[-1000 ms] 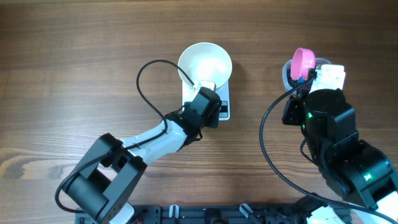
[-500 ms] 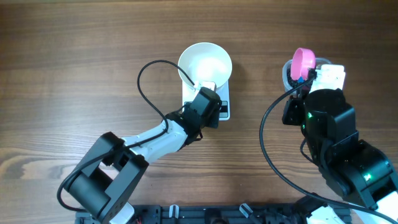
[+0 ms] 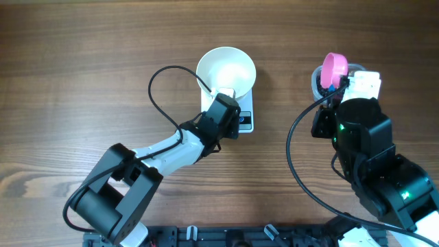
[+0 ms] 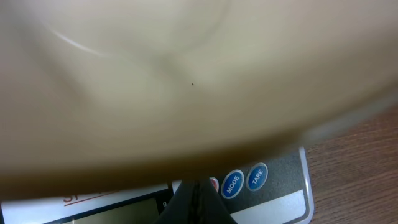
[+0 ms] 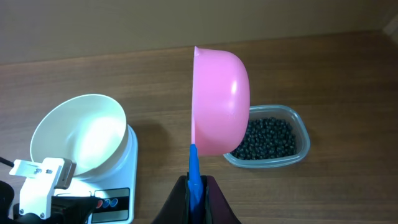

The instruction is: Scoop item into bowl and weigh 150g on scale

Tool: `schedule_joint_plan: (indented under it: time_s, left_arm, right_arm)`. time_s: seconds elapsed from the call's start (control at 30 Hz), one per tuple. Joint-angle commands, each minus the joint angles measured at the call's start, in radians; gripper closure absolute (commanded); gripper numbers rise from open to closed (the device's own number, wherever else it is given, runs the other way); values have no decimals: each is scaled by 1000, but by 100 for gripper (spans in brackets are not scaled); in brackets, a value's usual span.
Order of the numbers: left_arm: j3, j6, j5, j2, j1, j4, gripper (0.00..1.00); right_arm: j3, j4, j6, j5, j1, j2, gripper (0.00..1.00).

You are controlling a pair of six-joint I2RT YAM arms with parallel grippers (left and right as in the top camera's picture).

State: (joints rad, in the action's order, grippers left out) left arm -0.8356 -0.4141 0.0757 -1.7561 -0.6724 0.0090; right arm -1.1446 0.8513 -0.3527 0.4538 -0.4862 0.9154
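The round white bowl [image 3: 226,68] sits on the small flat white kitchen scale [image 3: 247,110], mid-way across the wooden table [image 3: 82,55]. The left jaws, pressed together, point at the scale's round buttons [image 4: 233,183], perhaps touching one. The right jaws pinch the blue handle [image 5: 194,165] of the small pink scoop [image 5: 219,102], held on edge over the clear plastic tub [image 5: 303,140] of tiny black beads [image 5: 267,138].

bowl [image 4: 186,74] blurred, scale [image 4: 283,173] display cut off
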Motion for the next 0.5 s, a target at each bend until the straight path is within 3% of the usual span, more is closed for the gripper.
schedule_joint_plan:
  time_s: [0.0,0.47]
  left_arm:
    - [7,39,-25,-24,5,0,96]
    - [5,71,-53,-26,3,4,96]
  right_arm:
    - [-20,-6,10,18,6,-1,96]
    - [-20,-10,10,18,6,-1,96]
